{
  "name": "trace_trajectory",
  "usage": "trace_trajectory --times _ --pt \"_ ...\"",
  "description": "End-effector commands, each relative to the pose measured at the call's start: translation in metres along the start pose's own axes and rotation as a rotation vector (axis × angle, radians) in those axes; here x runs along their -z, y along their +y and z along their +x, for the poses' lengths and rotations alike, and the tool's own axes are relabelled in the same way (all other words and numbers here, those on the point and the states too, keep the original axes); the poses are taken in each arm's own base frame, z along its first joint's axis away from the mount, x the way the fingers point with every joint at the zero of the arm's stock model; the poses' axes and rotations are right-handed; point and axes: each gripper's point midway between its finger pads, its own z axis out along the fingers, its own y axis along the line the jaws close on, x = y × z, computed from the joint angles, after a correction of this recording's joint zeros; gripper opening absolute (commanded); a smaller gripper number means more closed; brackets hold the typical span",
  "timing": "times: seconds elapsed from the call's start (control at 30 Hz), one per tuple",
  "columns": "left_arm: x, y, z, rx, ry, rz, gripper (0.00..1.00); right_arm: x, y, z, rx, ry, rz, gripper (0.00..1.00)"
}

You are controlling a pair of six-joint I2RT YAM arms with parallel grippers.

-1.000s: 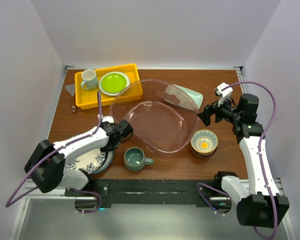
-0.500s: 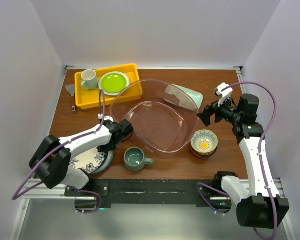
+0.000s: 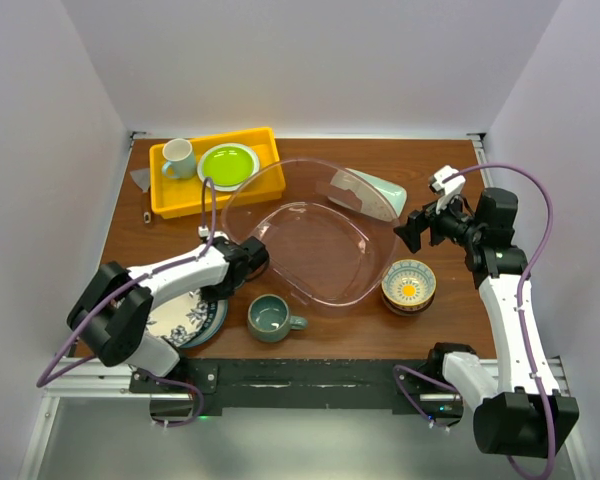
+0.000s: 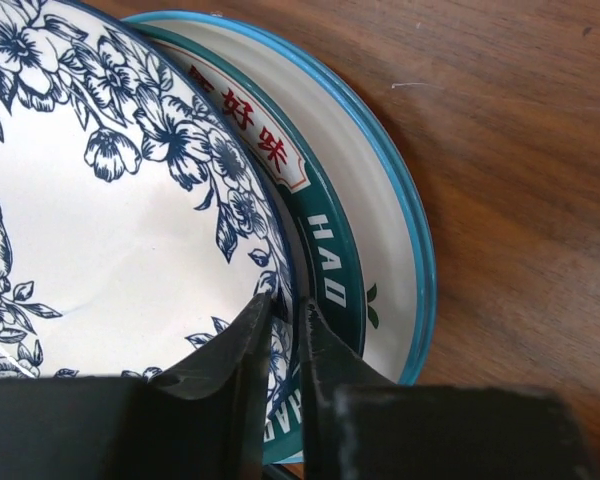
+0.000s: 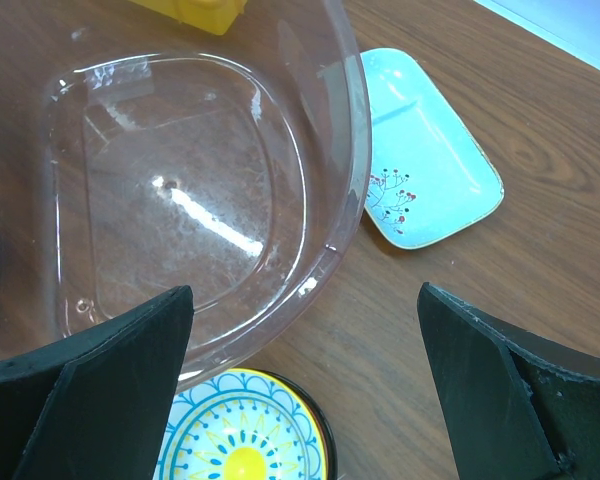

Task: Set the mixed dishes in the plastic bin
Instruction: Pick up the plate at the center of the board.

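Blue-floral plate [image 4: 100,220], teal-banded plate [image 4: 332,272]

Between the right gripper's [image 5: 305,290] widely spread black fingers [image 5: 90,390], the clear plastic bin [image 5: 180,200] sits on the wooden table [image 5: 380,330], a pale-blue divided tray [image 5: 430,160] just beside its rim and a yellow-centred patterned bowl [image 5: 242,440] nearby.

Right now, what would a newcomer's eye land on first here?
The big clear plastic bin sits dead centre with nothing in it yet. At the near left, the left gripper pinches the rim of a blue-flowered plate stacked on a teal-banded plate. The right gripper hangs wide open by the bin's right side.
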Motion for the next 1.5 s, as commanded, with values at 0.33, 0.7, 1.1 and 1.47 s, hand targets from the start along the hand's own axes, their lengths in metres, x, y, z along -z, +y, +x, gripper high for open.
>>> trace_trajectory --times 0.33,0.7,1.1,1.47 --pt "0.041 0.022 -0.036 0.083 -0.094 0.062 0.0 0.003 -0.001 -0.013 0.043 -0.032 0.01 0.98" --pt "0.105 0.037 -0.083 0.174 -0.229 0.275 0.0 0.003 -0.001 -0.013 0.043 -0.033 0.009 0.98" --pt "0.147 0.069 -0.121 0.199 -0.358 0.289 0.0 0.003 -0.002 -0.013 0.043 -0.034 0.015 0.98" --pt "0.176 0.081 -0.143 0.213 -0.418 0.337 0.0 0.001 -0.003 -0.011 0.039 -0.03 0.017 0.98"
